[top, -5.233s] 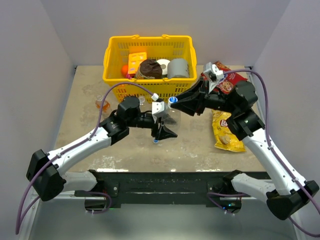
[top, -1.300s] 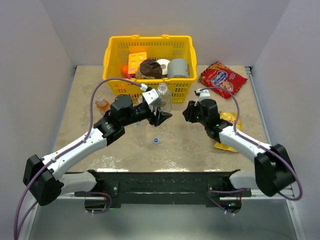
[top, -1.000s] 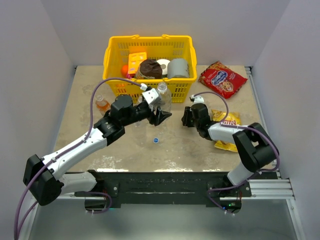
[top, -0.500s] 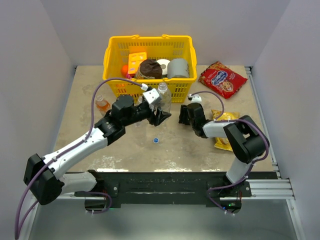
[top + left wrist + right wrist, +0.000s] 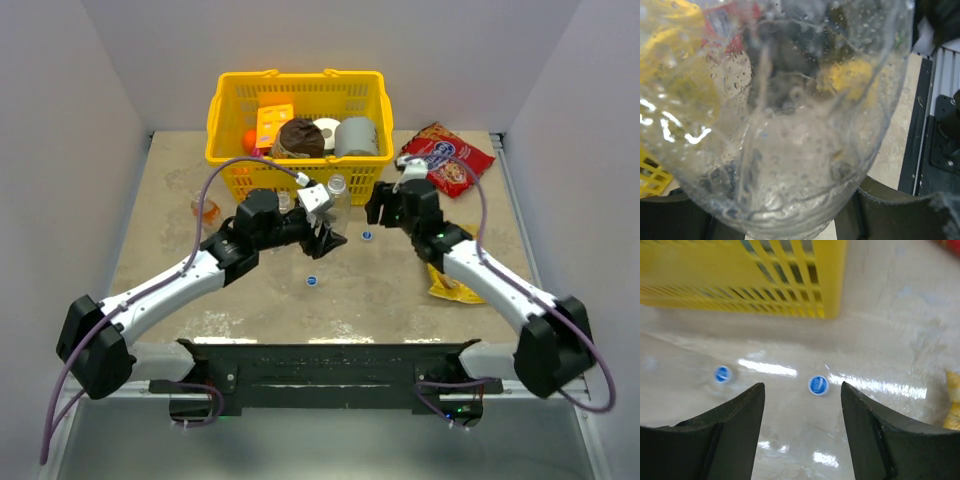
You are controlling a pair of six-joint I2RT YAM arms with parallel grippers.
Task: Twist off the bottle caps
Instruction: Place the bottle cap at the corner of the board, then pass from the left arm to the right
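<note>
Nearest the bases, a loose cap [image 5: 312, 280] lies blue face up on the bench [image 5: 180, 270], well apart from both arms. A forearm sweeping low toward another bottle could knock it toward the near edge.

Just beyond it, the left tool [image 5: 326, 237] is clenched on the lower part of a clear bottle [image 5: 338, 205]. The neck points away from the bases and, as far as I can judge, is bare. The bottle is held up off the bench. Its thin wall could buckle or slip if the clamp shifts, and the drops inside could spill if it tips.

A second cap [image 5: 367, 236] lies just beside that bottle, in front of the right tool [image 5: 384, 207]. That tool is released, jaws apart with nothing between them. A careless descent there could pin or flick this cap.

Farther back, the orange bottle [image 5: 204, 208] stands near the left arm's cable [image 5: 215, 180], which could snag it. The yellow basket [image 5: 225, 100] sits close to both wrists.

Only the left wrist view shows the wet inside of the held bottle and the dark fingers [image 5: 890, 215] hugging it. Only the right wrist view frames one cap between its open jaws and the other outside them. Only the top view shows the orange bottle.
</note>
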